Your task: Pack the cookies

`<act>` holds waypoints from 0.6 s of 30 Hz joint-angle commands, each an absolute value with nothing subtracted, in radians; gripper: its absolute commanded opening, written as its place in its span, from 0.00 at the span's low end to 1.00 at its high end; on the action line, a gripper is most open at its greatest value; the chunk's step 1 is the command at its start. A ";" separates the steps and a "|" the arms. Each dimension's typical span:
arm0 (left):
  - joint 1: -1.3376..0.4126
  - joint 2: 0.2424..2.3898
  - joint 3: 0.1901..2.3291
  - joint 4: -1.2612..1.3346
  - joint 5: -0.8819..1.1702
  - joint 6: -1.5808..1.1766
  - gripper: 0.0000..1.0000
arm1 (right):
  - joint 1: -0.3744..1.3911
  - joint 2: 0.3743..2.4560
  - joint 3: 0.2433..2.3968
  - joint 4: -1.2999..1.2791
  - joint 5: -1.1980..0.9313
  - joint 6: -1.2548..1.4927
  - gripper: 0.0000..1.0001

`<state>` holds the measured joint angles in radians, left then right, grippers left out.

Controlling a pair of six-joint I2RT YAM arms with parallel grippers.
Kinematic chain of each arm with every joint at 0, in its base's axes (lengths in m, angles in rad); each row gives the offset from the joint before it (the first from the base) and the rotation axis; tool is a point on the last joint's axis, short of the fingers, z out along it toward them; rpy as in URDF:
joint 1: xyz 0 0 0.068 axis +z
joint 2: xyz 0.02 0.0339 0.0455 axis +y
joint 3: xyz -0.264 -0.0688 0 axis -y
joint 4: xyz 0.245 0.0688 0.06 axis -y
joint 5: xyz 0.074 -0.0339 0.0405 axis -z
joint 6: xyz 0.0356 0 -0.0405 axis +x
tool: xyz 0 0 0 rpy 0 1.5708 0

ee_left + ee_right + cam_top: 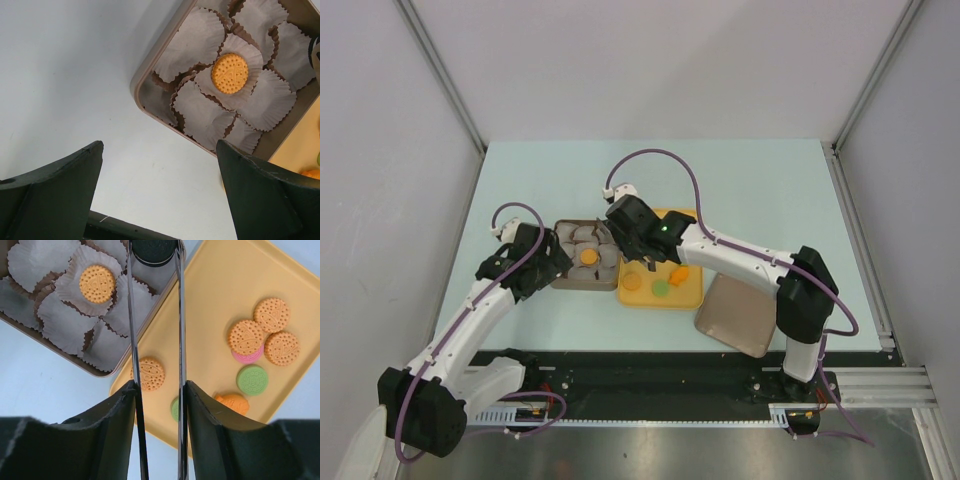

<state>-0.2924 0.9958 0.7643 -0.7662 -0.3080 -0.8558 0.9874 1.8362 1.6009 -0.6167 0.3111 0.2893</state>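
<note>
**Occluded and Cropped Items**

Right wrist view:
- Cut off by the top edge: black cookie (155, 251), pinched between the blades of the right gripper (155, 275).
- Half hidden behind one blade: green cookie (174, 409).
- Mostly covered by an orange cookie (245, 336): pink cookie (248, 357).
- Cropped at left and top: tin (102, 372).

Left wrist view:
- Cropped at top and right: same tin.
- Reduced to a strip at the right edge: yellow tray (300, 145).

Top view:
- Too small to read: cookie patterns.
- Partly hidden under the right arm: flat brown sheet (735, 315).
</note>
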 commanded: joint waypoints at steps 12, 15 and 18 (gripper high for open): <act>-0.295 1.000 0.749 -0.741 -0.307 -0.850 1.00 | 1.006 1.764 1.600 -0.597 0.342 0.305 0.48; -0.295 1.000 0.749 -0.739 -0.305 -0.850 1.00 | 1.009 1.760 1.595 -0.597 0.347 0.313 0.48; -0.295 1.002 0.747 -0.738 -0.305 -0.850 1.00 | 1.009 1.758 1.589 -0.597 0.351 0.313 0.48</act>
<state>-0.2924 0.9970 0.7513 -0.7609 -0.3077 -0.8558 1.0035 1.8202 1.5913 -0.6167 0.3248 0.3012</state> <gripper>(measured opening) 0.996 0.483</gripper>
